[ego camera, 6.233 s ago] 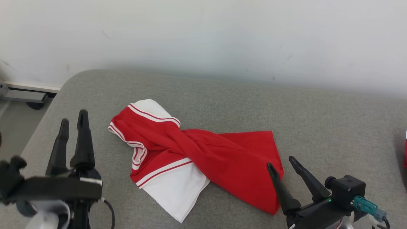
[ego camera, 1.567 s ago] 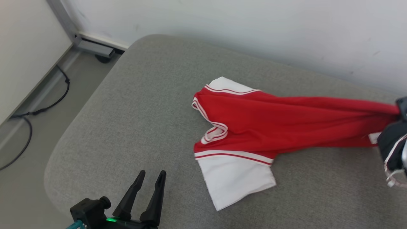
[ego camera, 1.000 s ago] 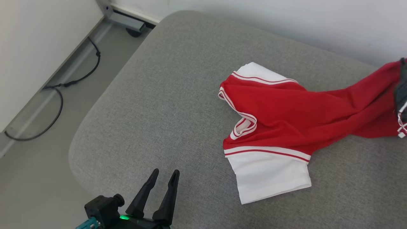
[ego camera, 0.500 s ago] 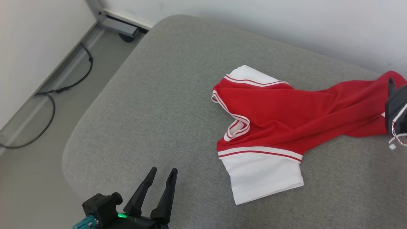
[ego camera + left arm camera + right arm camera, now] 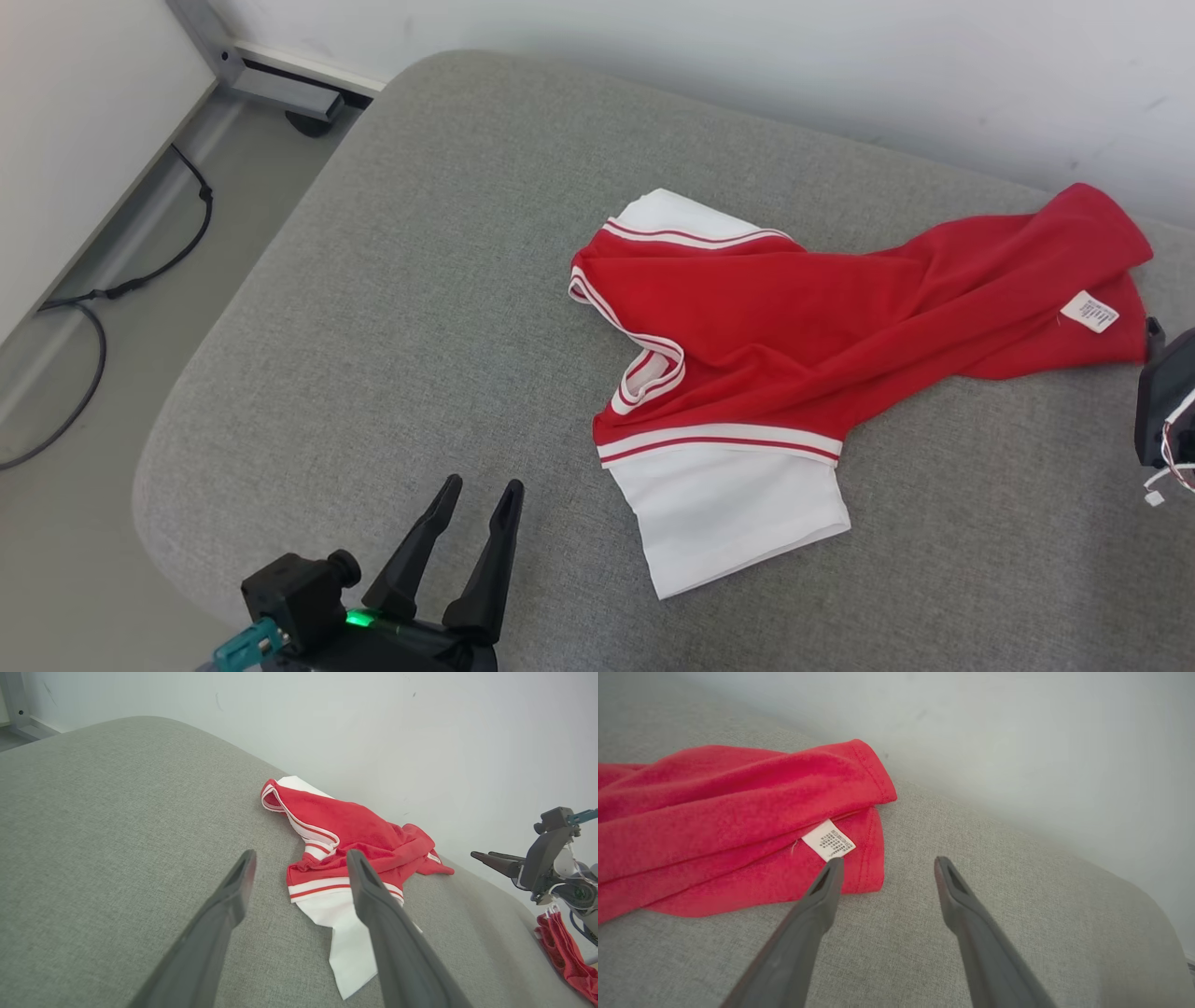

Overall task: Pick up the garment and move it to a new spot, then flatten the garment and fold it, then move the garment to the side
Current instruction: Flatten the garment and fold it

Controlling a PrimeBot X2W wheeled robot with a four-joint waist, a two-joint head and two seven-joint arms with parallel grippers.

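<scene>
Head view: a red-and-white garment (image 5: 794, 345) lies crumpled across the middle and right of a grey cushion (image 5: 420, 280), its white sleeve toward the front and a white label (image 5: 1089, 311) showing at its far right end. The left gripper (image 5: 481, 490) sits at the cushion's front edge, fingers parted and empty, well apart from the cloth. A black cable (image 5: 140, 271) trails on the floor to the left.

Left wrist view: the left fingers frame the white sleeve ahead. Past the garment's far end, the right gripper (image 5: 481, 855) hangs clear of the cloth above a second red cloth (image 5: 560, 947).

Right wrist view: the right fingers stand wide and hold nothing, one tip just beside the label at the red hem; whether it touches cannot be told
</scene>
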